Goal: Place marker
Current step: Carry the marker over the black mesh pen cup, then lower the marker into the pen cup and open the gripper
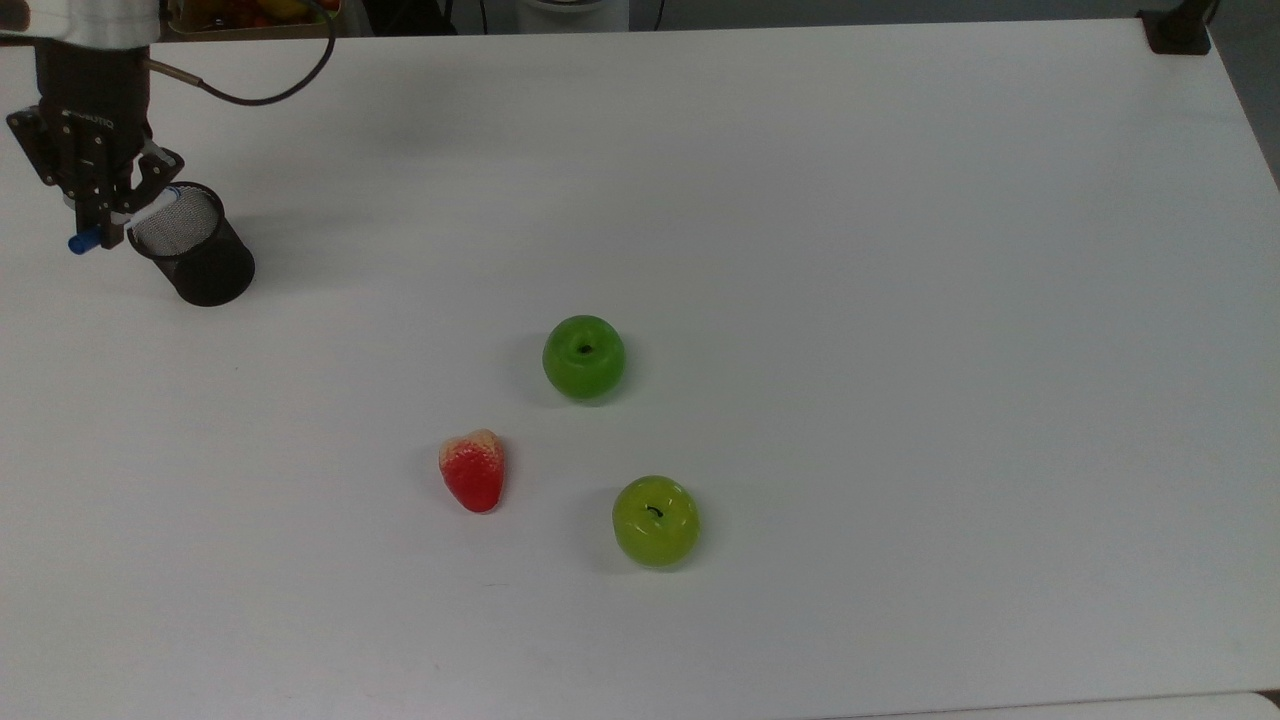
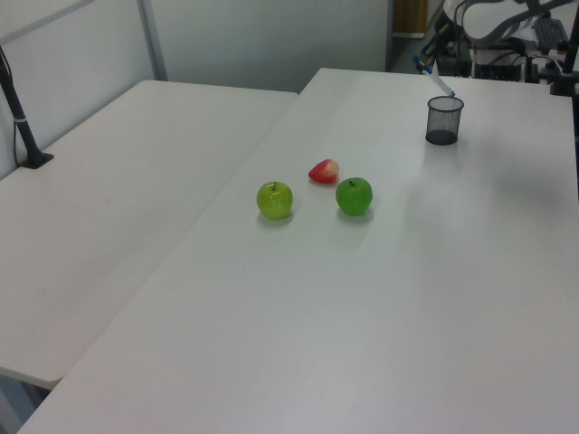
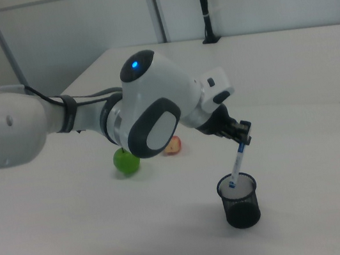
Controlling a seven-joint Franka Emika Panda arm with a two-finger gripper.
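Note:
The marker (image 1: 148, 207) is a white pen with a blue cap, held tilted in my gripper (image 1: 110, 222), which is shut on its upper part. In the top view the blue cap sticks out to the left of the fingers. The marker's lower end reaches over the rim into the mouth of a black mesh cup (image 1: 205, 265). In the right view my gripper (image 3: 242, 135) hovers above and slightly right of the cup's middle, and the marker (image 3: 237, 165) slants down into it. The left view shows the marker (image 2: 441, 83) leaning over the cup (image 2: 444, 122).
A dark green apple (image 1: 584, 357), a lighter green apple (image 1: 655, 521) and a red strawberry (image 1: 473, 471) lie mid-table, far from the cup. The cup stands near the top view's left edge of the white table (image 1: 900, 250). A black clamp (image 1: 1172, 30) sits at the far right corner.

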